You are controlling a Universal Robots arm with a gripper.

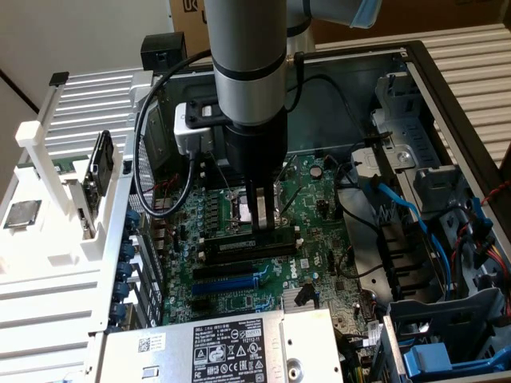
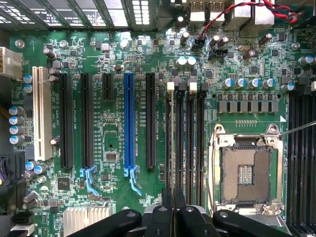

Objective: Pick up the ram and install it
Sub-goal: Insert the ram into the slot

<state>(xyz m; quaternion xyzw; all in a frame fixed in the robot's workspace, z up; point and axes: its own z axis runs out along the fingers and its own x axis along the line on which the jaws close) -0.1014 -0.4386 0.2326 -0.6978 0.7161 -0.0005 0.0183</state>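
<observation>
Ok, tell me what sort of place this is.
Probably a robotics lab or PC-assembly workbench: an opened desktop computer case with its motherboard exposed, a robot arm reaching in, cardboard boxes behind.

CPU socket [image 2: 245,175]: one
Blue expansion slot [image 2: 129,121]: one
Memory slots [image 2: 180,143], blue-slot side of CPU socket: four
White slot [image 2: 42,113]: one

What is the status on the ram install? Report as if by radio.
Gripper shut, over the memory slots beside the CPU socket. Ram: cannot tell if held. A ram stick stands in or just over one slot; black cable hangs close to the arm.
</observation>
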